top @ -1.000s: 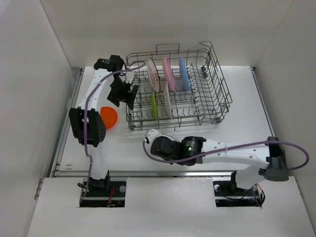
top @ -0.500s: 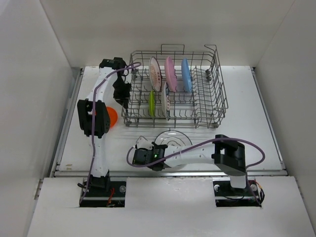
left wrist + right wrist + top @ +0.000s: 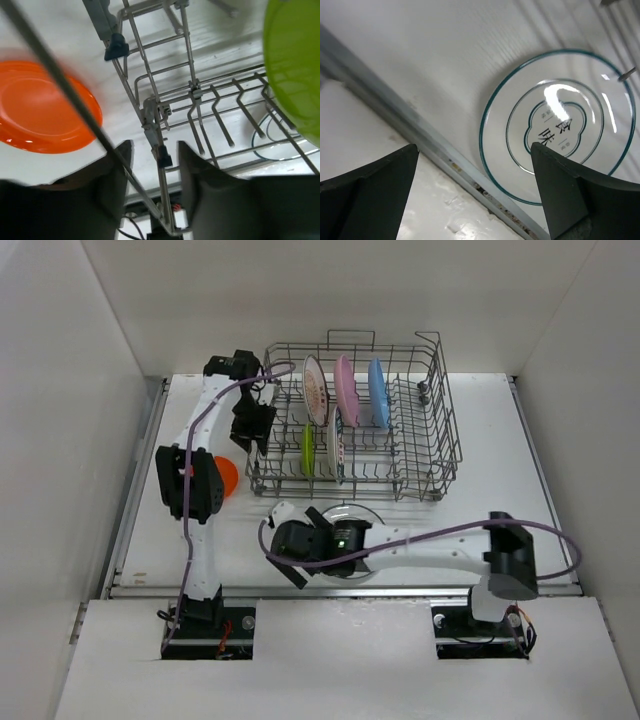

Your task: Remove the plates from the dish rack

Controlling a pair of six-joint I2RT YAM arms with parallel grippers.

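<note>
- Five plates stand on edge between the tines of the dish rack (image 3: 432, 440). A patterned white plate (image 3: 313, 390), a pink plate (image 3: 345, 388) and a blue plate (image 3: 377, 390) are in the far row. A lime green plate (image 3: 307, 447) and a second patterned white plate (image 3: 335, 447) are in the near row.
- Two more lie flat on the surface (image 3: 500, 510). An orange plate (image 3: 229, 478) sits left of the rack, largely hidden behind the left arm (image 3: 190, 490). A teal-rimmed plate (image 3: 350, 512) lies just in front of the rack's near side, partly under the right arm (image 3: 430, 545).
- A second ago the teal-rimmed plate was not visible on the surface; half a second ago it already lay there.
- The rack sat skewed a second ago, its right end swung towards the far edge. It now lies square to the surface, as it did half a second ago.
- The right end effector (image 3: 283, 545) hangs beside the near-left edge of the teal-rimmed plate with its jaws spread wide and nothing between them.
- Since half a second ago the right arm's elbow has swung further right.
- The left end effector (image 3: 151, 150) is at the rack's left end, where it was half a second ago. Its fingers (image 3: 117, 170) are partly apart on either side of a rim wire, with a gap showing and no grip on it.
</note>
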